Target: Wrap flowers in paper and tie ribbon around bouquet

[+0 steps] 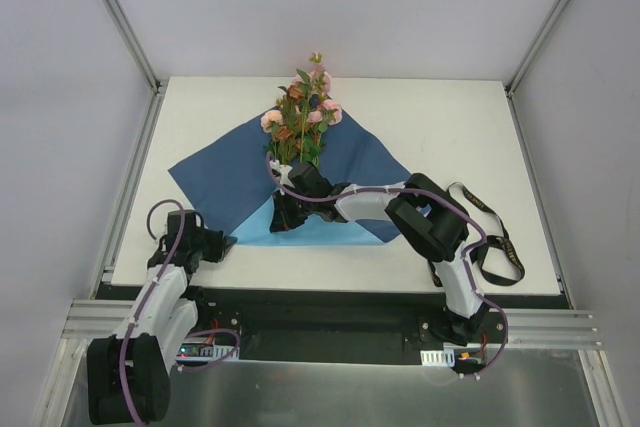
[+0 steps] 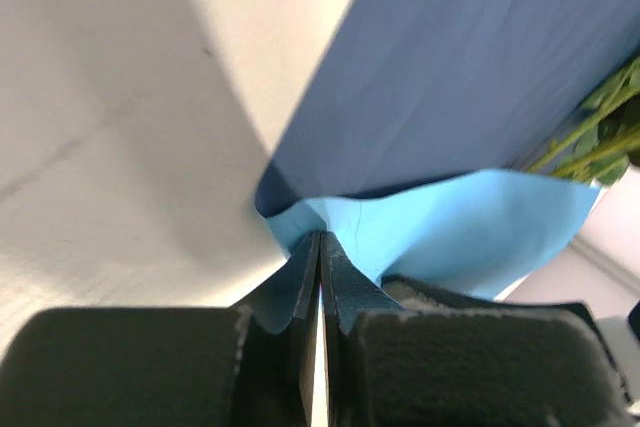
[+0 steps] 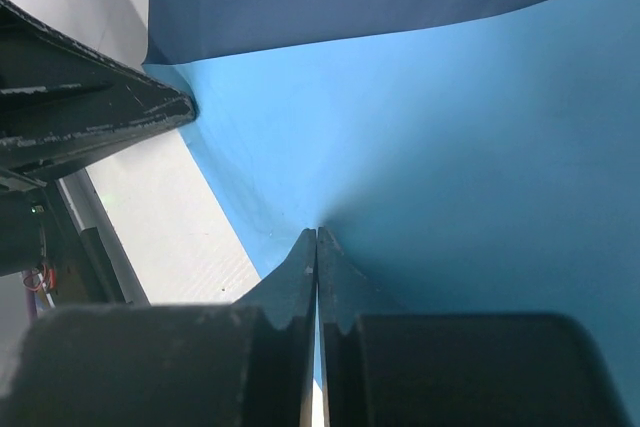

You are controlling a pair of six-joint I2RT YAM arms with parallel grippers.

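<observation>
White table (image 1: 450,147), the paper (image 1: 230,172) tight in both closed hands: left hand (image 2: 319,242) at its corner, right hand (image 3: 317,237) by the flowers (image 1: 300,112).

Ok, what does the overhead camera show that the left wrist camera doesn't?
Only the overhead view shows the pink and orange blooms of the flowers, the black ribbon lying on the table to the right of the paper, and the right arm reaching to the paper's middle. Only the left wrist view shows, up close, the left claw shut on a corner of the paper. Both show the paper's dark and light blue faces, some green stems and the white table.
</observation>
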